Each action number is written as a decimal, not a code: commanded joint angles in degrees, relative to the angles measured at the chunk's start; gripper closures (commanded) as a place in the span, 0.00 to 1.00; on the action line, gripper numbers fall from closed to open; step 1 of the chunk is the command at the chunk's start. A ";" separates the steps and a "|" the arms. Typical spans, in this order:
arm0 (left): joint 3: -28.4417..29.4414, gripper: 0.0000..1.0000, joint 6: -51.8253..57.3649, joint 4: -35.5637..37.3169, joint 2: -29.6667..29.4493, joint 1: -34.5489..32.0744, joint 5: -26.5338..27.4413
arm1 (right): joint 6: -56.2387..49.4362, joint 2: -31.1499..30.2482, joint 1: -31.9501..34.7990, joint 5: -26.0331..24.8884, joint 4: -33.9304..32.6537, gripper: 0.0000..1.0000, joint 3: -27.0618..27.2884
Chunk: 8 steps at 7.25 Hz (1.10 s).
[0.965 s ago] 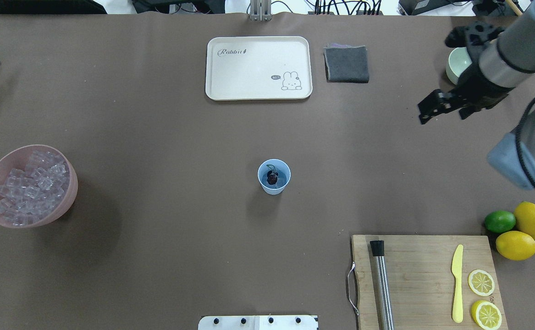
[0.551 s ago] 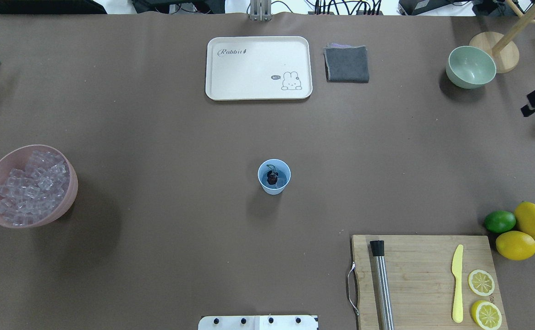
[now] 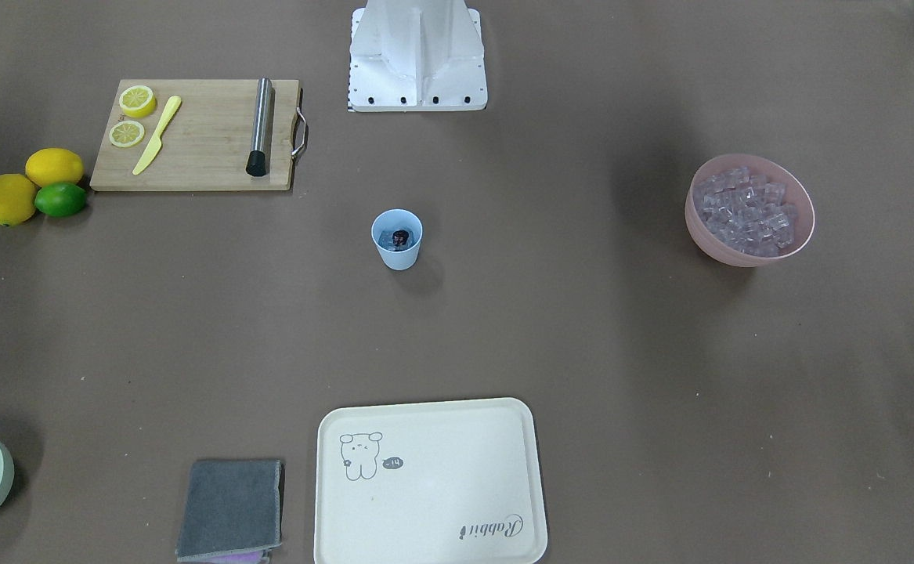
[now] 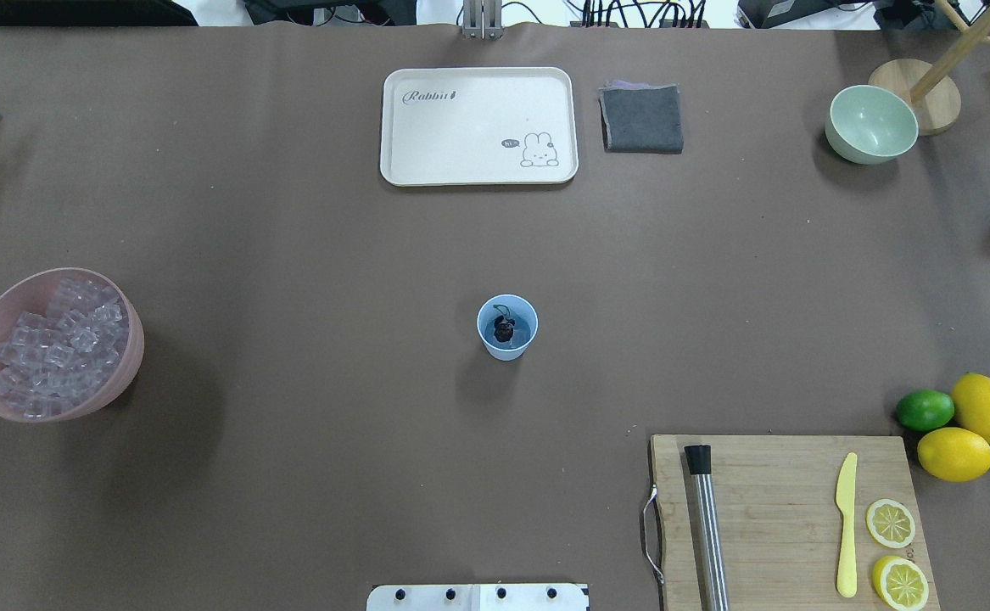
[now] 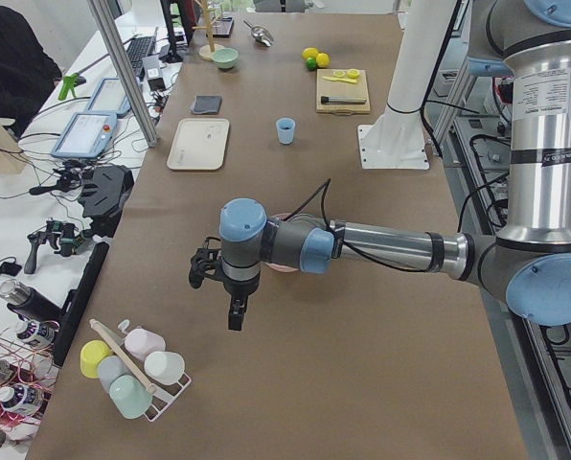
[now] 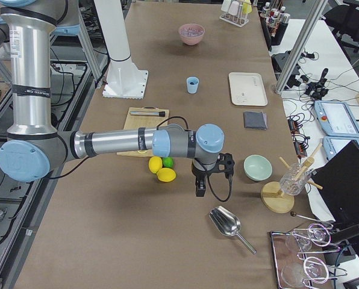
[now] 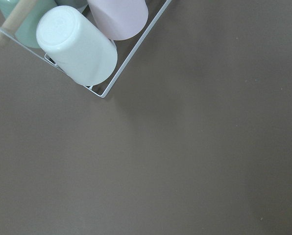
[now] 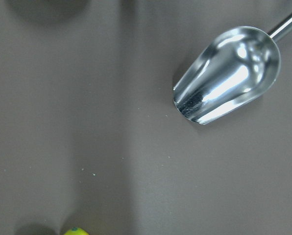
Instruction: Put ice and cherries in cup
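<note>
A long table (image 4: 291,255) under brown cover runs between two benches crowded with cables and gear. The left gripper (image 5: 236,314) hangs over the table's end on the robot's left. It shows only in the side view, so I cannot tell whether its fingers are spread or pressed together. Its wrist camera looks down on bare cover and the corner of a wire rack (image 7: 131,58) holding upturned tumblers, one white (image 7: 77,46) and one pink (image 7: 117,17). The right gripper (image 6: 199,188) hangs over the opposite end, between the lemons (image 6: 161,171) and the green bowl (image 6: 257,167). It too shows only from the side, and its state cannot be told. Below it lies a steel scoop (image 8: 227,73), mouth towards the lemons. Both grippers are well apart from the cup (image 4: 507,328), which stands upright near the table's middle. The cherries (image 4: 504,331) lie inside it, and a few pale cubes seem to lie around them. Most of the ice (image 4: 53,348) is heaped in the pink bowl (image 4: 134,339) near the left end. Across the table lie a cream tray (image 4: 478,127) and a folded grey cloth (image 4: 641,119) just beside it. Near the robot, a board (image 4: 787,518) carries a steel rod (image 4: 707,526), a yellow knife (image 4: 846,526) and two lemon halves (image 4: 891,524), with a lime (image 4: 925,410) touching the whole lemons just past its corner.
</note>
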 commanded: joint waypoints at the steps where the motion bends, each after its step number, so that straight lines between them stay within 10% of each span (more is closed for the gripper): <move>1: 0.00 0.02 -0.02 -0.02 0.16 -0.02 -0.03 | -2.09 -2.21 3.01 0.01 0.07 0.00 -0.35; 8: -0.44 0.02 0.07 -0.19 2.97 -1.78 -2.84 | -1.30 -1.77 3.01 -0.17 0.42 0.00 -0.18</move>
